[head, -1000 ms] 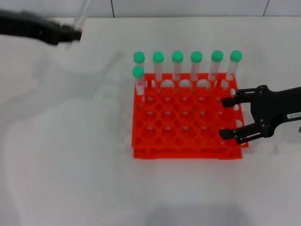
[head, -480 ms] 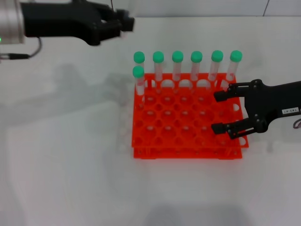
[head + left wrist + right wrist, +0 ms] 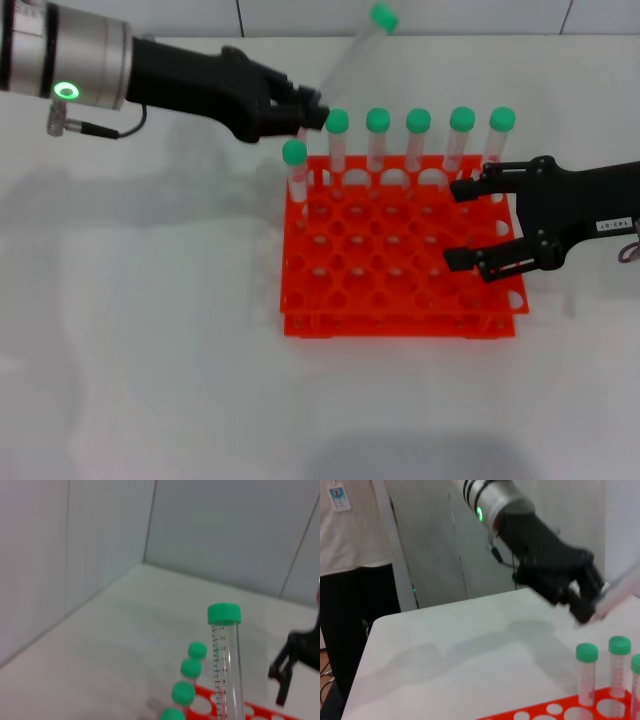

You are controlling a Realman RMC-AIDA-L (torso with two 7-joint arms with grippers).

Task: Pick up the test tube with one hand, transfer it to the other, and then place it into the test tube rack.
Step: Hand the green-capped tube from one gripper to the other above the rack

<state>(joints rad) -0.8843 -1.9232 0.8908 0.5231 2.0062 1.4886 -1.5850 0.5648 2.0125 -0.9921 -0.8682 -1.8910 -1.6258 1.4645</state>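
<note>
The clear tube (image 3: 350,55) with its green cap is held aloft, tilted, by the left gripper (image 3: 305,112), above the far left corner of the orange-red rack (image 3: 400,290); the right gripper (image 3: 455,222) hovers, fingers spread, over the rack's right side.

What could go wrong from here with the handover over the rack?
1. The left hand grips the test tube only at its lower end, tilted, cap far out; it could pivot or slip when the right hand takes hold.
2. The left hand hangs right by the capped tubes in the rack's back row and may knock them.
3. The open right hand hovers low over the test tube rack; its fingers could snag it.
</note>
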